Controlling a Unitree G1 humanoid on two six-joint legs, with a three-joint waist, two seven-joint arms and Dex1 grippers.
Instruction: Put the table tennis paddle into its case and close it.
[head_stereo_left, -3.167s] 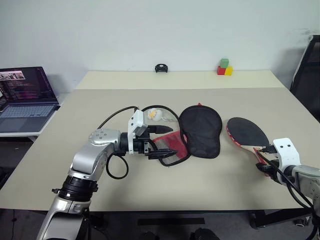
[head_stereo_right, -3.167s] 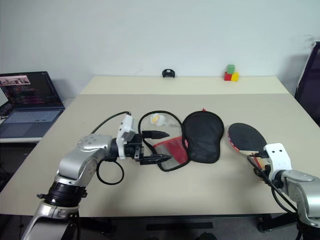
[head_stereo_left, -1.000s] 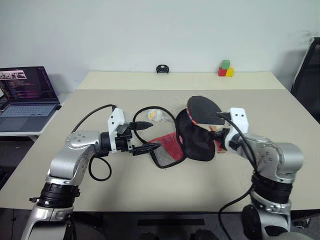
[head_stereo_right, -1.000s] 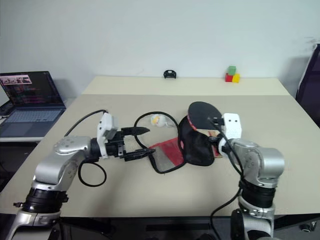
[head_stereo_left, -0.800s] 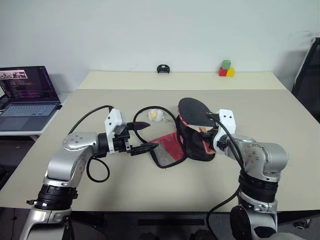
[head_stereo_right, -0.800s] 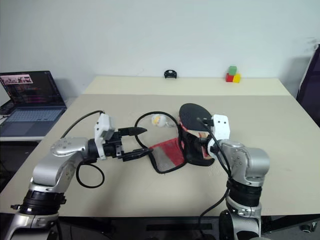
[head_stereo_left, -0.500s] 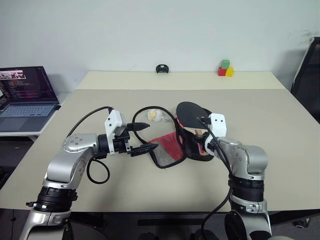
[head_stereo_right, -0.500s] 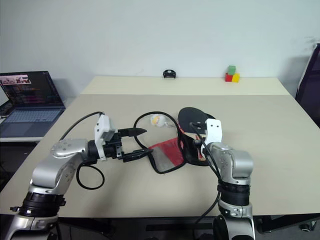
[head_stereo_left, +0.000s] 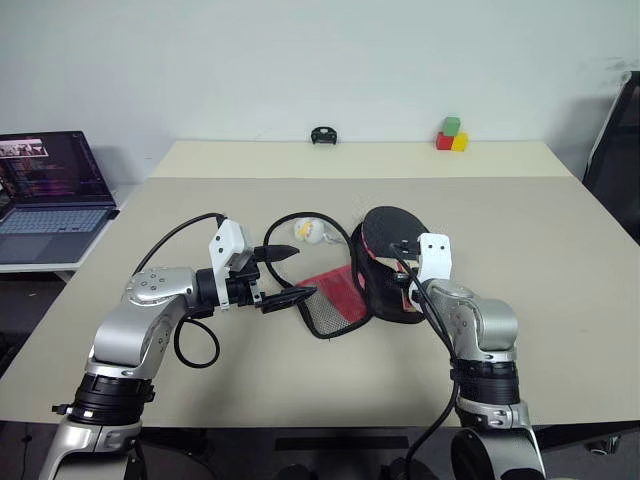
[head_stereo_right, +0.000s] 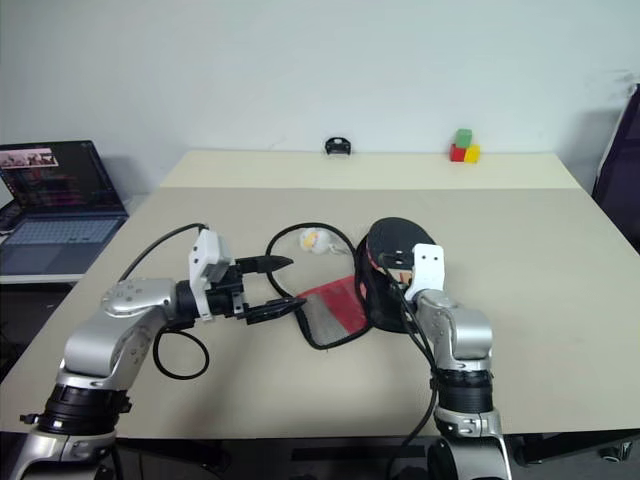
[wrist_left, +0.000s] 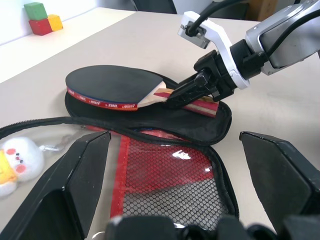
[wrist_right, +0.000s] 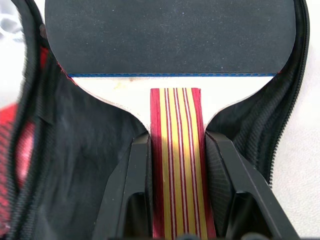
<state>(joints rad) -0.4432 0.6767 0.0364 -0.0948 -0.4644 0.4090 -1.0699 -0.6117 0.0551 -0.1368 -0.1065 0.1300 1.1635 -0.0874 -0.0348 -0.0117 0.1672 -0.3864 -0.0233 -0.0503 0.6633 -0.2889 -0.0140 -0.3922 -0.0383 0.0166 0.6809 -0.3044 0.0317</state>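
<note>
- My right tool (wrist_right: 177, 165) is pinching the striped handle of the table tennis paddle (wrist_left: 112, 86), one black finger on each side of the wood.
- The paddle's black face lies over the open black half of the case (head_stereo_left: 345, 290) on the table (head_stereo_left: 560, 260), tilted slightly, the handle pointing back toward my right wrist.
- My left tool (head_stereo_left: 288, 272) hangs spread wide at the red mesh flap, gripping nothing as far as I can see.
- I judge the seating step is nearly there: I would lower the blade flat and nudge it toward the rounded end, so its edge clears the zip track all round.
- I would let go only once the handle rests in the narrow neck.
- Then the left tool needs a firm hold on the flap, kept clear of the ball charm (wrist_left: 17, 159).
</note>
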